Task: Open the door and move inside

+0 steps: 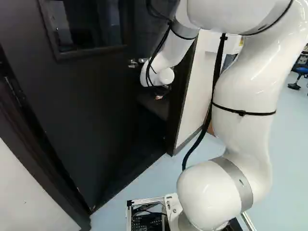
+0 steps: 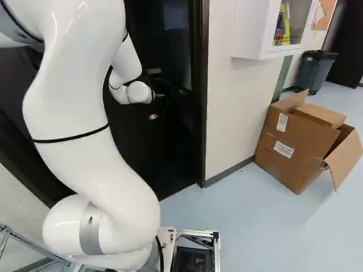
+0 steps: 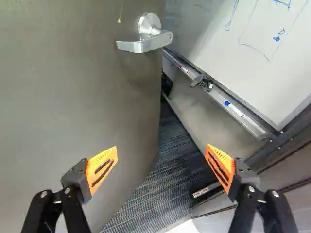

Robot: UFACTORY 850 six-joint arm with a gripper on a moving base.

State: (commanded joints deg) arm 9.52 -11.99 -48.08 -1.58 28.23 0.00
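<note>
Door [image 1: 82, 96] stands ajar, long axis upright, free edge pointing inward.

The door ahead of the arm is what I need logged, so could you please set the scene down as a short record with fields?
Door: partly open, with a gap past its handle edge
Handle: silver lever handle, ahead of the tool, not gripped
Tool: open, holding nothing
Through the gap: dark striped carpet and a whiteboard with a marker tray
Right of the doorway, right base view: cardboard box with raised flaps; white wall cabinet
Moving inside: not yet done
</note>
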